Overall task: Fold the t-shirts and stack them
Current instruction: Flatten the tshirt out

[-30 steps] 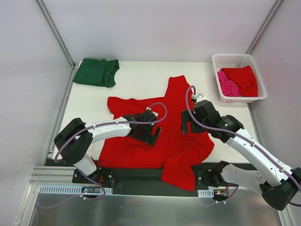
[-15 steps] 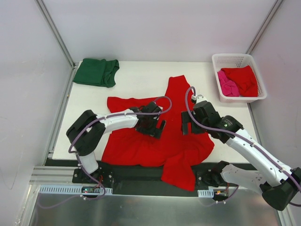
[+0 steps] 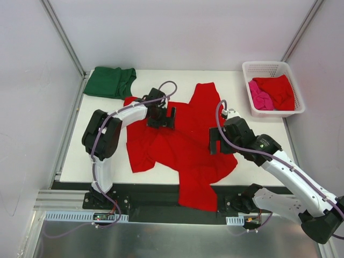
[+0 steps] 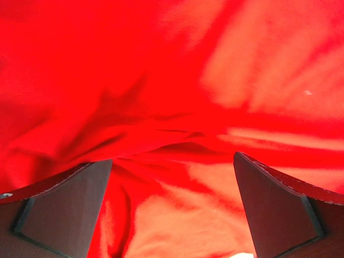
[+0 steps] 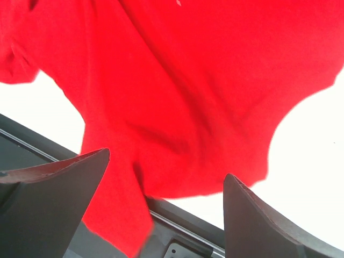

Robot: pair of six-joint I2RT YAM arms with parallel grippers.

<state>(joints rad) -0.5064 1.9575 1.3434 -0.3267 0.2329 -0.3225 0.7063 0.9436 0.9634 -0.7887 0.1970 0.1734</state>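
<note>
Top external view shows the bright red t-shirt [image 3: 183,145] lying rumpled across the middle of the worktop [image 3: 161,80], one end draped over the near edge. The folded green t-shirt [image 3: 110,82] sits at the far left corner, and another red tee [image 3: 279,88] and a pink tee [image 3: 259,98] wait in the basket [image 3: 269,65].

My left gripper [image 3: 163,115] hangs over the shirt's far left part, jaws spread wide and holding nothing. A raised crease runs between its fingers. My right gripper [image 3: 215,144], over the shirt's right side, is also wide open and empty.

I see two risks. Closing on that crease could pinch two layers and drag the whole shirt. The overhanging end could also slip further off the edge or catch on the base rail.
</note>
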